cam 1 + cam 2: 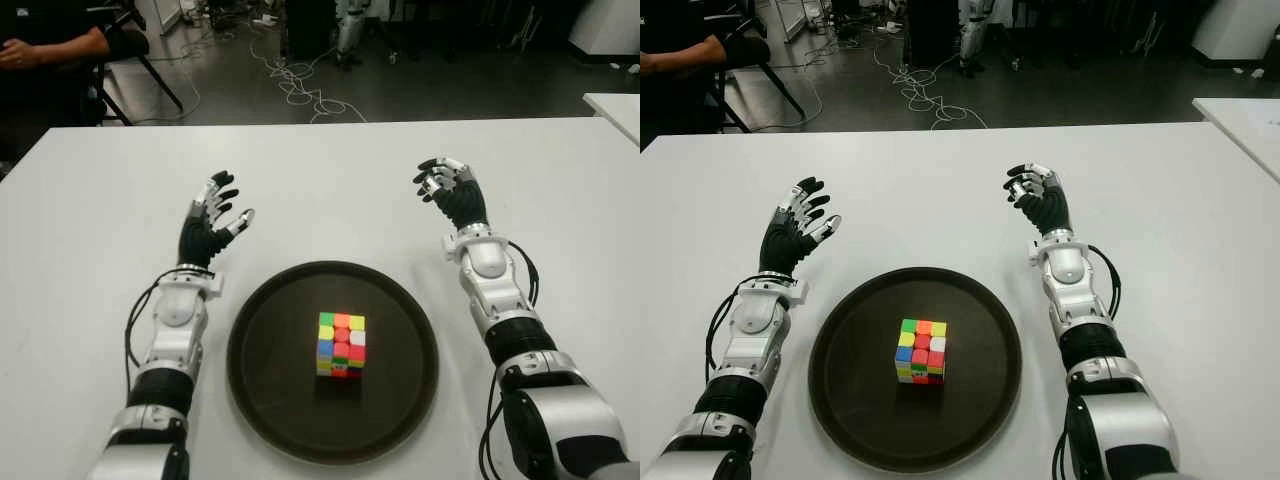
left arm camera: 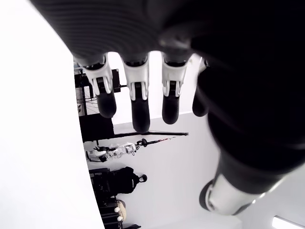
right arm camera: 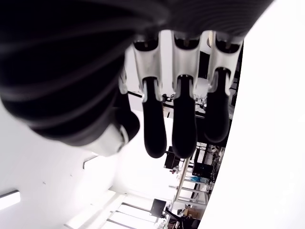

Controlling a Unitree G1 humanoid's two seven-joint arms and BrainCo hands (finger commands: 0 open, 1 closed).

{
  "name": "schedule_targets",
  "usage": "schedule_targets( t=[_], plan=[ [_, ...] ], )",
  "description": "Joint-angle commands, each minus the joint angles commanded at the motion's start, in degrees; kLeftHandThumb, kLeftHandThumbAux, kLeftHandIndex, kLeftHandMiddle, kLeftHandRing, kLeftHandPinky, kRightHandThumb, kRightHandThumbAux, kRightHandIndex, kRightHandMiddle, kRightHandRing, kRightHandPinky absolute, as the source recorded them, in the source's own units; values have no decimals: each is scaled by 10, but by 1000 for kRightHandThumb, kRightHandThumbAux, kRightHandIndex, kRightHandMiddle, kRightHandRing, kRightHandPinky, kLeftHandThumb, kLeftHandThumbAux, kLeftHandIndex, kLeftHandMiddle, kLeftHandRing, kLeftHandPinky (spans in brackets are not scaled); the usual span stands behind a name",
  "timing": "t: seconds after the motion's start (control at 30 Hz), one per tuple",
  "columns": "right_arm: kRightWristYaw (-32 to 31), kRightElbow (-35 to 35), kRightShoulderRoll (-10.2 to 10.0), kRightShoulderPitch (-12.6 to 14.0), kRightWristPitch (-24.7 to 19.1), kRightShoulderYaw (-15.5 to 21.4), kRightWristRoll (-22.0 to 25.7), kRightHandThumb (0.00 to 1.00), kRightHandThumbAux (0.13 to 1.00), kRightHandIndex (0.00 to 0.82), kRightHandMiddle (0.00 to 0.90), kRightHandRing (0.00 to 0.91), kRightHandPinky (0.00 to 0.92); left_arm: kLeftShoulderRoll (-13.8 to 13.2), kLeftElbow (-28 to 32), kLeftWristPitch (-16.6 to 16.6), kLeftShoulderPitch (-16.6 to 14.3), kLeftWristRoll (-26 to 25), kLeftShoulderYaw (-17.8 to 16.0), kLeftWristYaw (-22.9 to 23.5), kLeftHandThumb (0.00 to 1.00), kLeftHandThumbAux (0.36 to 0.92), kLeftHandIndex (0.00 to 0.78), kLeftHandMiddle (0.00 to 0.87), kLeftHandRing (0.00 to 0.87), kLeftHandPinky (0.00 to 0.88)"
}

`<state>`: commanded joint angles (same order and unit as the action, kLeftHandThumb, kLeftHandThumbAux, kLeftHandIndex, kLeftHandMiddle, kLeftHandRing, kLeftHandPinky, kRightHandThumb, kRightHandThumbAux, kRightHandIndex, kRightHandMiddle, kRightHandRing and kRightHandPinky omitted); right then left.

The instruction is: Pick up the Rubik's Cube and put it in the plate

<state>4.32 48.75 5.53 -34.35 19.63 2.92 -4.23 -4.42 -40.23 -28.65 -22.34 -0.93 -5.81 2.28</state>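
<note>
1. Left eye view: a white table (image 1: 330, 180) holds a round dark plate (image 1: 262, 330) close to the robot. The Rubik's Cube (image 1: 341, 344) already sits inside the plate, a little to the robot's right of its middle, flat on one face with its edges roughly square to the table's near side. The left hand (image 1: 208, 228) shows beyond the plate's left rim with fingers spread and nothing in them. The right hand (image 1: 452, 194) shows beyond and to the right of the plate, fingers loosely curled, also empty. The cube lies nearer the robot than both hands, between the two forearms

2. Right eye view: the same layout. The cube (image 1: 921, 350) stands apart from both hands, slightly closer to the right forearm's side. Being a cube, it has no long axis to favour either approach. A person's arm (image 1: 685, 50) shows at the far left, behind the table

3. Left wrist view: the left hand's fingers (image 2: 139, 102) hang straight and relaxed, with only white table and the room behind them. No cube in the palm

4. Right wrist view: the right hand's fingers (image 3: 183, 126) are gently bent and hold nothing. Judged from this, the placing looks done and no further reach seems needed
</note>
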Motion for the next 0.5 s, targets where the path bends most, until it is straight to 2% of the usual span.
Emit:
schedule_targets(
  t=[0.5],
  plan=[
    [17,5,-3,0,12,1,-3,692,723,426,537,543,549,-1,-2,-7,1,-2,1,1,92,790,115,148,141,133]
  ],
)
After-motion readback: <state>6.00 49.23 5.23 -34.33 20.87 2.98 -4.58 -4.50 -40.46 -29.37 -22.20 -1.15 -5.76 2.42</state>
